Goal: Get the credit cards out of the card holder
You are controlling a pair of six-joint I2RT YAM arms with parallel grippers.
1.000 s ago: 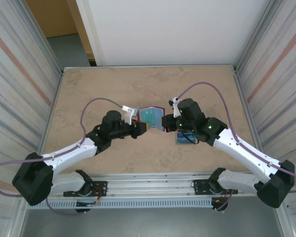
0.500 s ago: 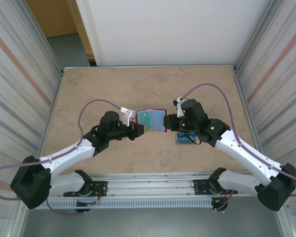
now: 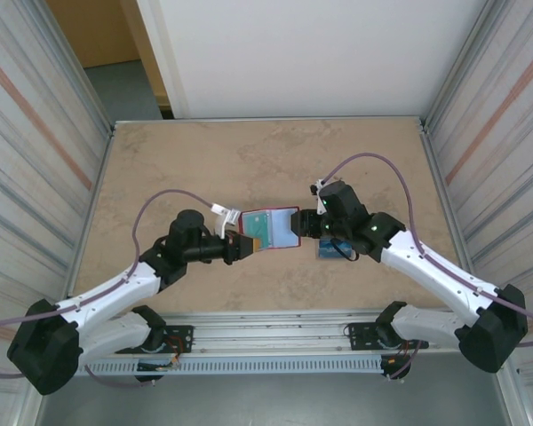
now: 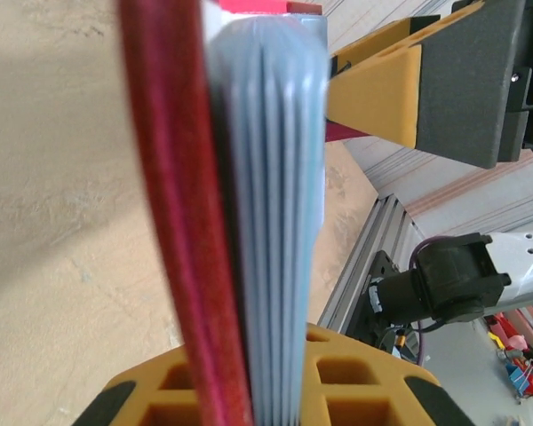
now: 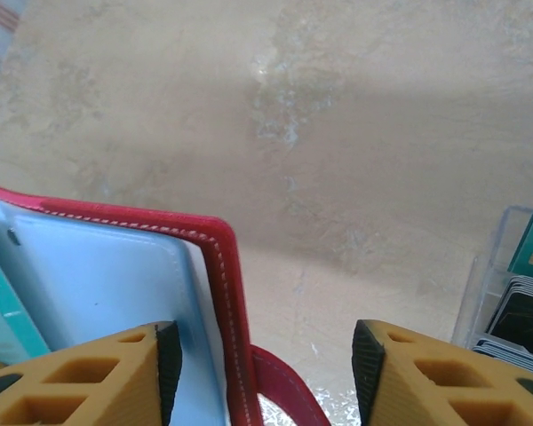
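Got the card holder (image 3: 271, 228) held spread open just below the middle of the overhead frame, red rim round a teal and pale-blue inside, above the tan table (image 3: 204, 160). Pinched at its lower-left corner by the left gripper (image 3: 250, 240), clenched tight on it. Same grip up close on the left wrist cam: holder seen edge-on down the middle of the frame, red cover on the left, stack of grey-blue pockets on the right, running down between the yellow fingers (image 4: 377, 93) at the bottom edge and upper right. Can't pick out any single card in that stack.

Right gripper (image 3: 306, 226) parked just beside the holder's right edge, jaws released. On the right wrist cam, seeing black pads (image 5: 169, 359) spread apart along the bottom edge, with the holder's red stitched rim and the pinkish snap tab (image 5: 284, 390) down in the gap, nothing squeezed. Strip of teal at the far left of that frame, against the pale-blue lining.

Also got boxed credit cards (image 3: 331, 251) on the table just under the right wrist in the overhead frame. Teal and dark pile at the wrist cam's right edge, behind what looks like clear plastic.
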